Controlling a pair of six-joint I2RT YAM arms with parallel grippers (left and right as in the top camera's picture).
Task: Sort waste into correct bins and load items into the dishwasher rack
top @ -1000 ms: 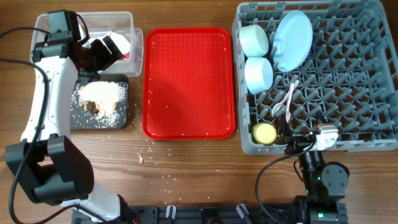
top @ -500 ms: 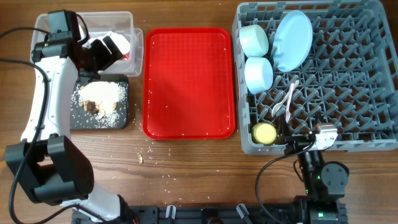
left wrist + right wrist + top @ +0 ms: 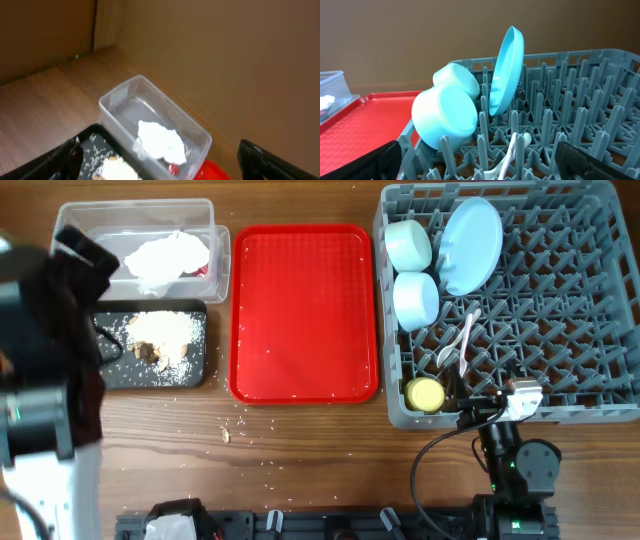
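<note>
I'd say the job is all but done. At the left edge the left arm [image 3: 45, 370] is a big dark blur close under the overhead camera, hiding the left ends of both bins. Its wrist view shows the left gripper [image 3: 160, 155] spread wide, holding nothing, high over the far left corner. There the tub [image 3: 140, 208] holds the napkin [image 3: 165, 255] and wrapper [image 3: 203, 270]. Just in front of it, the black tray [image 3: 195, 372] holds the scraps [image 3: 165, 335]. The red tray [image 3: 300, 300] in the middle carries only specks. A few crumbs [image 3: 228, 435] on the table [image 3: 320, 470] by its near left corner look like the only thing left. On the right, the rack [image 3: 560, 330] carries both bowls [image 3: 416, 298], the plate [image 3: 470, 245], the fork and spoon [image 3: 462, 340], which are hard to tell apart, and the cup [image 3: 425, 393]. The right gripper [image 3: 477, 155] sits at the rack's near edge, fingers wide apart and empty.
</note>
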